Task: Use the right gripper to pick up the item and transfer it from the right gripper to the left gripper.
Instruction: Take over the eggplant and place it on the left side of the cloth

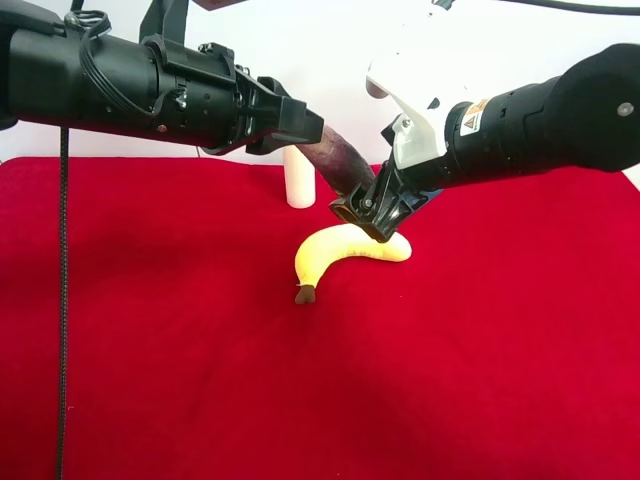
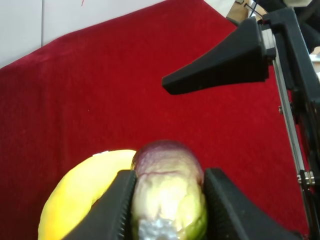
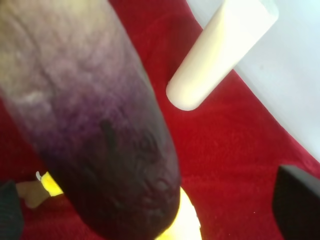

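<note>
Left hand (image 2: 170, 175) clamped on the pale stem end of the eggplant (image 1: 340, 160), which is held clear of the worktop (image 1: 480, 360) toward its far edge. Right hand (image 1: 375, 212) has its jaws spread at the dark end, one finger (image 3: 297, 205) apart from it. Banana (image 1: 345, 250) lies beneath. Candle (image 1: 299, 180) stands nearer the far edge.

Red cloth-covered table (image 1: 200, 400), plain white wall (image 1: 330, 40) behind

Open red cloth (image 1: 450, 400) toward the near edge and both sides, free to reach down. Mid-cloth the banana (image 1: 345, 250) lies in the way, the eggplant (image 1: 342, 160) slanting in the air above it, and the white candle (image 1: 299, 185) stands upright just behind
</note>
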